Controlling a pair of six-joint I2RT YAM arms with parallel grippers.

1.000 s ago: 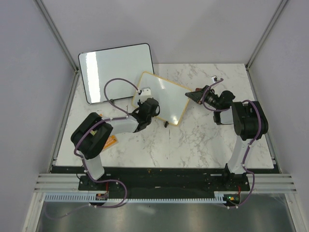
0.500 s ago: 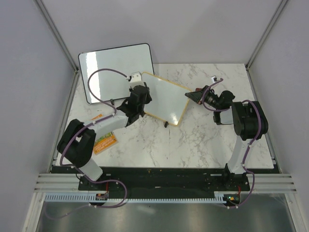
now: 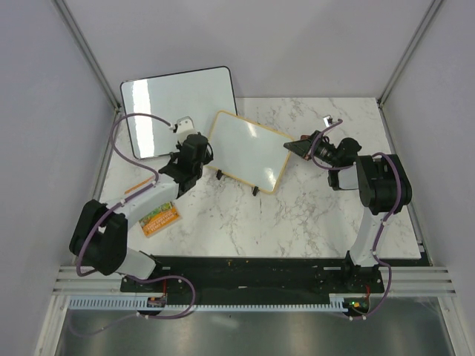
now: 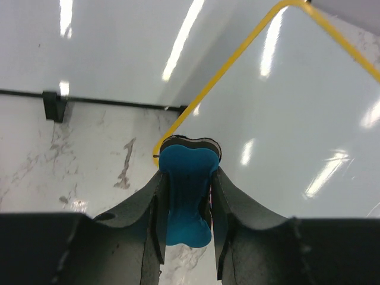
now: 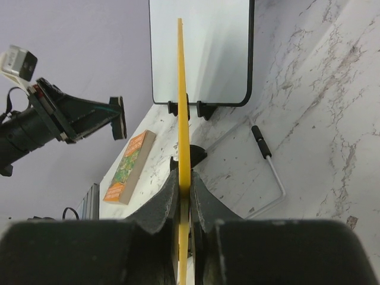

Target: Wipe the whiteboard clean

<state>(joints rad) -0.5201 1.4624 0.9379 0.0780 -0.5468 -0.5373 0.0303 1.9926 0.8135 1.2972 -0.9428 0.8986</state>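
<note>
Wiping is over: right pincer (image 5: 184, 181) clamps the whiteboard's (image 3: 249, 148) edge; left pincer (image 4: 188, 173), gripping a blue eraser (image 4: 184, 208) at its corner, should set it down on the table.

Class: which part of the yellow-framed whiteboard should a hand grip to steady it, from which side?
Likely the thin yellow frame at its right edge, coming edge-on from the right: the whiteboard stands on feet; its rim suits a narrow pinch, as the right hand shows, leaving the face free.

White-and-black arms (image 3: 148, 200) trail purple cables (image 3: 113, 141); the left pincer (image 4: 189, 172) is dark grey.
</note>
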